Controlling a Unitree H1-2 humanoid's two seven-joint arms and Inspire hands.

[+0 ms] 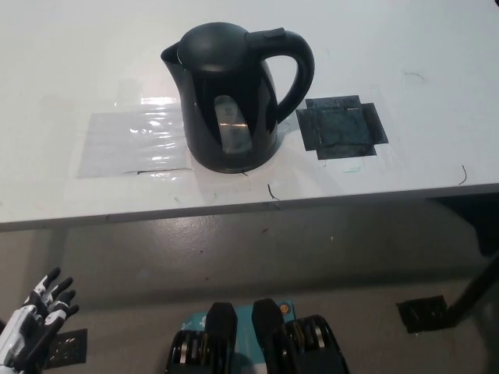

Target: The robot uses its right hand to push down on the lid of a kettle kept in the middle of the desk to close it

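Head view: the black kettle (234, 97) was seen upright mid-desk (93, 62), lid (212, 39) down, between a clear tape patch (134, 144) and a dark one (343, 126). The left hand (35, 319) was held low, fingers spread, empty.

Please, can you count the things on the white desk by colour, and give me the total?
Black: 1, the black plastic electric kettle
Dark grey: 1, the dark square tape patch
Clear: 1, the clear shiny plastic sheet
Total: 3
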